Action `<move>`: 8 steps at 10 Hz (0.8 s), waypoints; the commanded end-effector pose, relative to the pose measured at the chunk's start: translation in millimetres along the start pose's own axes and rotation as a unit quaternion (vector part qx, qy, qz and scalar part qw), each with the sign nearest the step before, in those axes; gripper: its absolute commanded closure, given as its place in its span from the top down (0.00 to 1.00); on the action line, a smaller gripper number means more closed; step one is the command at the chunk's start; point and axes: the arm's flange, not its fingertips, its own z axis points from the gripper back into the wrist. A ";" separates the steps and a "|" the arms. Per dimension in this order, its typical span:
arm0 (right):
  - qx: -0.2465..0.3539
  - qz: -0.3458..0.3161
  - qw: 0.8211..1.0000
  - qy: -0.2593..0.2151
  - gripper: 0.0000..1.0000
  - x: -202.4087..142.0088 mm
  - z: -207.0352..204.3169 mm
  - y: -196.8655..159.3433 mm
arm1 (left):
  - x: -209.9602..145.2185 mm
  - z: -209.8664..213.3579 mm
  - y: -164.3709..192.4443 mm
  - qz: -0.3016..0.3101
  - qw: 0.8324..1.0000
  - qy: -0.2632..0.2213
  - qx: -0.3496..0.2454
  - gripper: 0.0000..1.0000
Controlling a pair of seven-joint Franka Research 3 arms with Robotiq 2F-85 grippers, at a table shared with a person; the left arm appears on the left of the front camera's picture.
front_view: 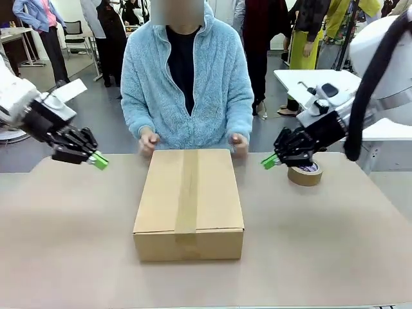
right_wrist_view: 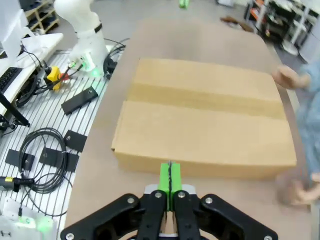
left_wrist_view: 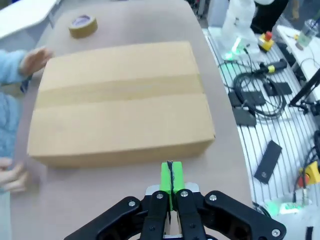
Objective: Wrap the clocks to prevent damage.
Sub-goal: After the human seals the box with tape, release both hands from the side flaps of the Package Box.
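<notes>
The clocks are out of view. A brown cardboard box (front_view: 188, 203), closed and taped along its top, lies in the middle of the table; it also fills the middle of both wrist views (left_wrist_view: 120, 100) (right_wrist_view: 205, 117). My left gripper (front_view: 100, 161) hovers shut and empty above the table left of the box, its green pads pressed together (left_wrist_view: 171, 177). At the right, my right gripper (front_view: 270, 161) is likewise shut and empty (right_wrist_view: 170, 177), just beside the tape roll. The person's hands (front_view: 149, 140) rest at the box's far edge.
A brown tape roll (front_view: 305, 173) lies on the table at the right, behind my right gripper, and shows at the far corner (left_wrist_view: 82, 26). Cables and devices lie on a slatted rack (right_wrist_view: 50, 150) beside the table. People stand in the background.
</notes>
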 end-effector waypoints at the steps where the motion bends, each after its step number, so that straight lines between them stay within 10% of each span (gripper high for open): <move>1: -0.033 -0.035 0.998 0.050 0.01 16.4 14.8 27.8 | 5.9 29.6 -27.8 0.022 0.999 0.037 0.030 0.00; 8: -0.054 -0.037 0.996 0.057 0.01 23.2 32.3 31.1 | 7.7 49.6 -32.6 0.023 0.997 0.045 0.052 0.00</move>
